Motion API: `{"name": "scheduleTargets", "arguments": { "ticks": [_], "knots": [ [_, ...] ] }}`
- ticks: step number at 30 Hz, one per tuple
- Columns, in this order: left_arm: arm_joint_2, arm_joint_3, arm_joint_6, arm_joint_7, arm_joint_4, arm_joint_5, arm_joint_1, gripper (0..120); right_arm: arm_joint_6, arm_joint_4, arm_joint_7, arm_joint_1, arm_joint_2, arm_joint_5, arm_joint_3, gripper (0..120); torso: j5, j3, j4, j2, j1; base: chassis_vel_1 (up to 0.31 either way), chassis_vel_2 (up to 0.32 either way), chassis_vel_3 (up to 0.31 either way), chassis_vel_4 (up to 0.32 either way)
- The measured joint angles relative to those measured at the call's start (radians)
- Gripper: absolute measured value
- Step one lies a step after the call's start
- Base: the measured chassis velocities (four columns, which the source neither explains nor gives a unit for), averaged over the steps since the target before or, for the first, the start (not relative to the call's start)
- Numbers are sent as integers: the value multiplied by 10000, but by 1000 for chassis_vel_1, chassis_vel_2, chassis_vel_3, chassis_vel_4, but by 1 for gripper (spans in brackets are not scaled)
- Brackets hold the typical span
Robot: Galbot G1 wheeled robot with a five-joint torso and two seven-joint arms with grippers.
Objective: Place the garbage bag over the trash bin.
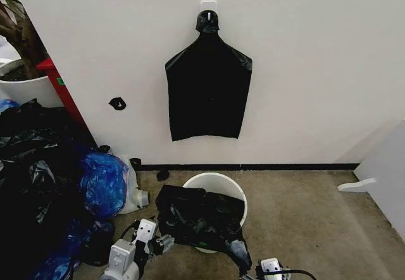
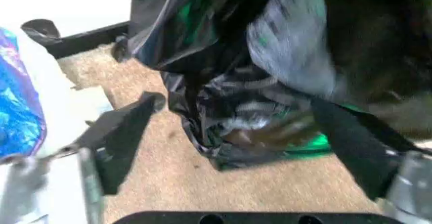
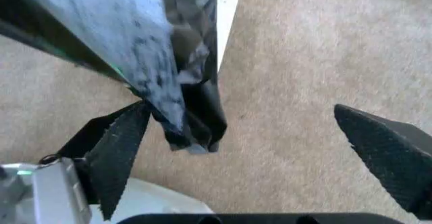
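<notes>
From where the head camera looks down, the trash bin (image 1: 218, 182) stands on the carpet close to the wall, and the garbage bag (image 1: 199, 217) lies draped across its near half, the far rim bare and white. The left gripper (image 1: 154, 234) sits low just beside the bag's left edge; the right gripper (image 1: 253, 268) is at the bag's trailing right corner. A flat black bag (image 1: 207, 90) hangs on a hook above, and a heap of black and blue bags (image 1: 57, 179) fills the left.

In the left wrist view, the left gripper (image 2: 233, 133) has its fingers spread wide with a bunched fold of the garbage bag (image 2: 236, 118) hanging between them, not pinched.

In the right wrist view, the right gripper (image 3: 263, 148) is likewise spread; a tail of the bag (image 3: 189, 113) hangs against one finger (image 3: 118, 143), ungripped.

I judge the bag only laid on, not fitted. Next move, I'd think, calls for gripping the bag's mouth at both sides and stretching it over the rim.
</notes>
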Motion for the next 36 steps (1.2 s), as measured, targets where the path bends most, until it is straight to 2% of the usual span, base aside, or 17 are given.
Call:
{"name": "scheduleTargets", "arguments": {
  "ticks": [5,10,11,14,16,19,22,24,26,27,28,30,31,36],
  "knots": [
    [535,-104,378,-513,-624,287,727,100,336,331,-175,-205,-117,-662,54,100,2,0,1,0,0,0,0,0,0],
    [625,-112,507,-783,-685,175,840,100,841,529,-459,-298,-257,-934,132,100,1,0,1,0,0,0,0,0,0],
    [585,-114,575,-917,-686,32,738,100,2154,544,-1154,-363,-309,-1529,278,100,2,0,0,0,0,0,0,0,0],
    [463,-150,608,-1085,-685,-203,438,100,4167,552,-2363,-334,-390,-2295,749,100,-1,0,0,0,0,0,0,0,0],
    [405,-178,548,-1097,-685,-249,289,100,4521,552,-2630,-218,-405,-2265,910,100,0,0,0,0,0,0,0,0,0],
    [13,-297,-47,-979,-682,-343,-591,100,5075,551,-3279,798,-459,-1424,1744,100,3,1,-1,0,0,0,0,0,0],
    [-260,-331,-199,-908,-675,-439,-1084,100,5011,516,-3512,1539,-481,-889,2164,100,3,1,-1,0,0,0,0,0,0],
    [-577,-321,-299,-838,-664,-536,-1806,100,4424,228,-3774,2523,-457,47,2631,100,2,2,8,-1,0,0,0,0,0],
    [-727,-274,-327,-785,-661,-633,-2317,100,4013,-206,-4000,3146,-331,694,2944,100,3,2,-3,-1,1,0,0,0,0],
    [-831,-266,-327,-750,-658,-672,-2525,100,3863,-927,-4293,3770,-228,1115,2982,100,1,2,-6,-1,2,0,0,0,0],
    [-868,-273,-273,-757,-656,-759,-2556,100,3812,-1609,-4640,4259,-166,1270,2871,100,3,2,-6,-1,2,0,0,0,0],
    [-870,-282,-231,-776,-656,-815,-2547,100,3774,-1929,-4845,4470,-138,1314,2797,100,6,3,-2,-1,2,0,0,0,0],
    [-870,-309,-136,-814,-653,-932,-2499,100,3668,-2519,-5276,4898,-83,1374,2624,100,10,3,3,-2,2,0,0,0,0],
    [-863,-207,350,-1033,-643,-1505,-2113,100,2623,-4651,-6833,6757,382,1595,1422,100,3,2,4,-2,2,0,0,0,0]
  ]
}}
